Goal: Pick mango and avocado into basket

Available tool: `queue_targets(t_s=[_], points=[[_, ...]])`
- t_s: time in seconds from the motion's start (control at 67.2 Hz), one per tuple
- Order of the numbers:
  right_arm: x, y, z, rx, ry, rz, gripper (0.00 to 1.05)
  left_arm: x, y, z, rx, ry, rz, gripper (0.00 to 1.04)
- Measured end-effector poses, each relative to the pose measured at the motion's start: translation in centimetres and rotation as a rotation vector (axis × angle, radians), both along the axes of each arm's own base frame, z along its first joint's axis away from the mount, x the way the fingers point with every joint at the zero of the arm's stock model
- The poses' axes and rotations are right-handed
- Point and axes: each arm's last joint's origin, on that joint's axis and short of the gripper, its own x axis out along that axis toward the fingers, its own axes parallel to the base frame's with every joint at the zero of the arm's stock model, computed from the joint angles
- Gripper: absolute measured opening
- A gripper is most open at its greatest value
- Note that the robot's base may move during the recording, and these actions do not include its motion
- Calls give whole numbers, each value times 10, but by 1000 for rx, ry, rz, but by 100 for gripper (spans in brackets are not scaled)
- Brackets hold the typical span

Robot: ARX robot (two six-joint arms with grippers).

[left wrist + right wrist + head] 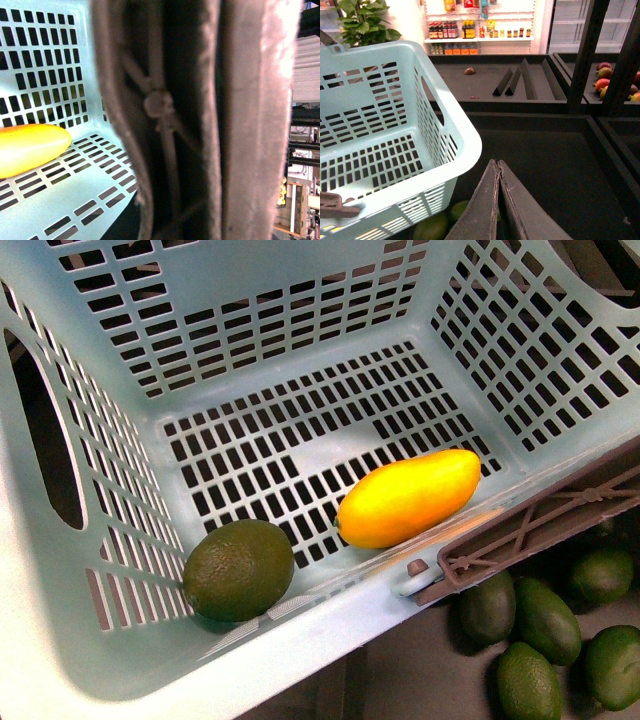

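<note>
From where I stand both fruits look to be in already, so what remains, as I judge it, is only to keep the arms clear and leave the load alone; any pull on the handle could set them rolling.

Nearest in the front view, low and left of centre, the avocado sits on the slotted floor of the basket, tucked into the near-left corner against the wall. Just right of it, around mid-frame, the mango lies on its side, slanting up toward the right, close to the near wall. The two are near each other but apart.

At the lower right, the brown handle lies folded along the basket's rim. Below it, outside the basket, several more green avocados lie heaped in a dark bin.

The right gripper shows at the bottom centre of its wrist view, jaws pressed together on nothing, beside the basket's outer corner.

The left wrist view is filled by the blurred handle; whether that gripper holds it I cannot tell.

Farther off, in the upper part of the right wrist view, stand dark produce shelves.
</note>
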Motion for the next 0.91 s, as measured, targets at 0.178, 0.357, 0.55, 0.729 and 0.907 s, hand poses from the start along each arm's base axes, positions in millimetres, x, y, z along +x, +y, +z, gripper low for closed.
queue_targets(t_s=[0.178, 0.357, 0.55, 0.729, 0.907], points=[[-9, 0, -5, 0, 34, -2, 2, 0, 0, 0, 0, 0, 0, 14], [-13, 0, -3, 0, 7, -2, 2, 0, 0, 0, 0, 0, -1, 14], [-13, 0, -3, 0, 6, -2, 24, 0, 0, 0, 0, 0, 0, 14], [-13, 0, -3, 0, 6, -2, 57, 0, 0, 0, 0, 0, 0, 14], [-13, 0, -3, 0, 6, -2, 95, 0, 0, 0, 0, 0, 0, 14]])
